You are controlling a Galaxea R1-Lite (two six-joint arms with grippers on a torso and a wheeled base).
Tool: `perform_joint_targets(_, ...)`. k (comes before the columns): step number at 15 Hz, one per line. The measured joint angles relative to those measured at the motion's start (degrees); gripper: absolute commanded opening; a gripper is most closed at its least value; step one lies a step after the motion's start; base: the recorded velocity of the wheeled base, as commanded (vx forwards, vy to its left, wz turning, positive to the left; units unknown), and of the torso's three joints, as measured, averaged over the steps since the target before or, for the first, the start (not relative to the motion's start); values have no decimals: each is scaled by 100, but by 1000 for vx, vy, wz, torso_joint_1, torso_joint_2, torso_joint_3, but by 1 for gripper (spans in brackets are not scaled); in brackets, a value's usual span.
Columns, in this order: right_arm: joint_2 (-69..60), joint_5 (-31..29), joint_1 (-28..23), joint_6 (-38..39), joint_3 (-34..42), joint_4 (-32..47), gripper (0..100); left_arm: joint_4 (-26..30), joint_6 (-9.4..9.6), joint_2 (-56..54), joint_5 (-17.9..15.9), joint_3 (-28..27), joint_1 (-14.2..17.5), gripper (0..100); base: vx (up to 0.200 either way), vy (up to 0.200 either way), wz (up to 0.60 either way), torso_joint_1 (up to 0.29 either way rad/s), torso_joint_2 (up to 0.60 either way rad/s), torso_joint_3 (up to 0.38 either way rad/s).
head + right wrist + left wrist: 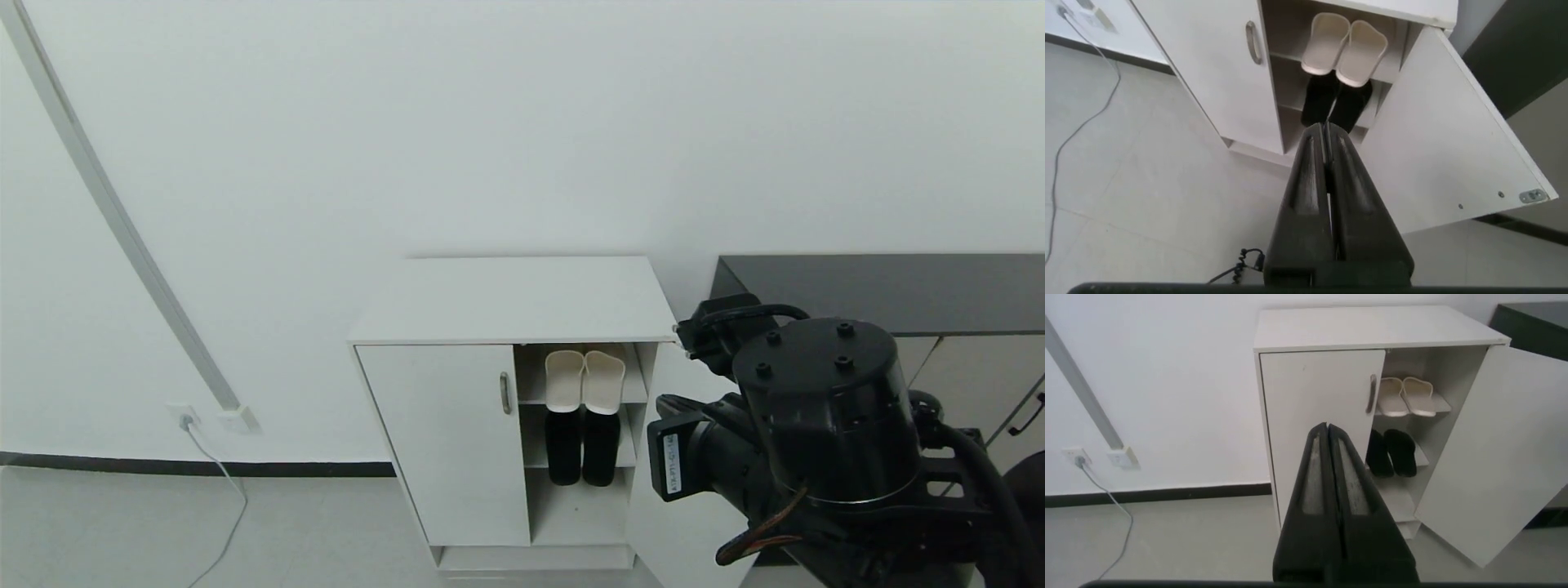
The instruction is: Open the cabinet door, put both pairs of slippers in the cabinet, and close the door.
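Observation:
The white cabinet [506, 302] stands against the wall with its left door [449, 441] closed and its right door [682, 535] swung wide open. Inside, a cream pair of slippers [584, 380] rests on the upper shelf and a black pair of slippers [581, 447] on the shelf below. My left gripper [1328, 429] is shut and holds nothing, hanging in front of the closed left door [1319, 416]. My right gripper [1327, 129] is also shut and holds nothing, above the floor just before the black slippers [1335, 102] and beside the open door [1445, 155].
A dark-topped sideboard [882, 290] stands right of the cabinet, close behind the open door. A wall socket with a white cable [189, 422] sits low on the wall to the left, the cable trailing over the floor. A grey conduit [106, 204] runs slantwise up the wall.

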Motion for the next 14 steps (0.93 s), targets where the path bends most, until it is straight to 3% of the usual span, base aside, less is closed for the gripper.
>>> perform_joint_targets(2, 2, 0, 0, -6, 7, 6, 0, -2, 0, 0, 0, 0, 9, 0, 0, 0, -600, 0, 0, 5)
perform_joint_targets(5, 41, -2, -102, -6, 5, -60, 0, 0, 0, 0, 0, 0, 5, 0, 0, 0, 0, 0, 0, 0)
perform_joint_targets(12, 542, 151, -1237, -129, -158, -588, 0, -2, 0, 0, -2, 0, -2, 0, 0, 0, 0, 0, 0, 0)
perform_joint_targets(14, 686, 290, -1482, -124, -232, -589, 0, -4, 0, 0, -2, 0, 2, 0, -200, 0, 0, 5, 2, 2)
